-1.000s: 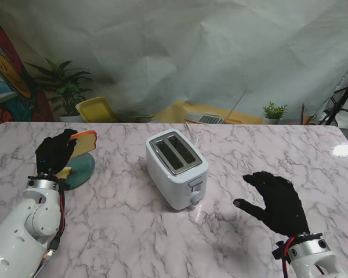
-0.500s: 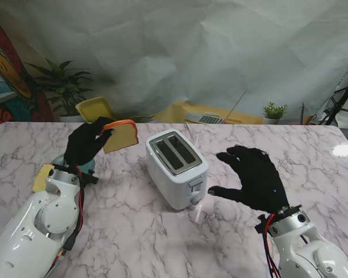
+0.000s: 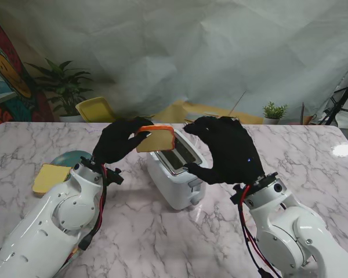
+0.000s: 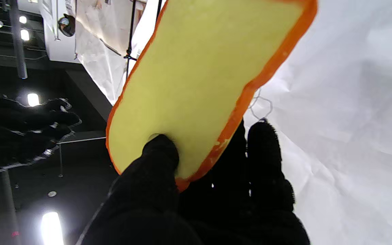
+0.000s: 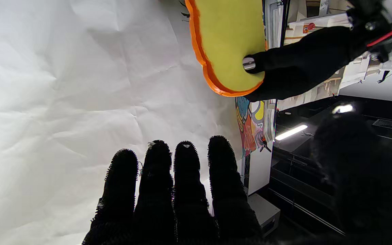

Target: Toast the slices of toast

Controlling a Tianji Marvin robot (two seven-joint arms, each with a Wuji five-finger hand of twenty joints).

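Fingers [image 4: 158,153] of the left hand [image 3: 119,141] are pinching a toast slice [image 3: 156,139] over the toaster [image 3: 175,174]; the right hand [image 3: 226,152] is hovering spread, gripping nothing

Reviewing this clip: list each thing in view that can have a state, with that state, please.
left hand: shut on the toast slice, raised by the toaster.
toast slice: held in the air over the toaster's near-left edge, not in a slot.
toaster: upright, visible slot empty.
right hand: open, fingers spread over the toaster's right side.
second slice: flat on the table by the plate.
plate: partly hidden.

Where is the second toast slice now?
In the stand view, the second toast slice lies flat at the table's left, beside the left arm.
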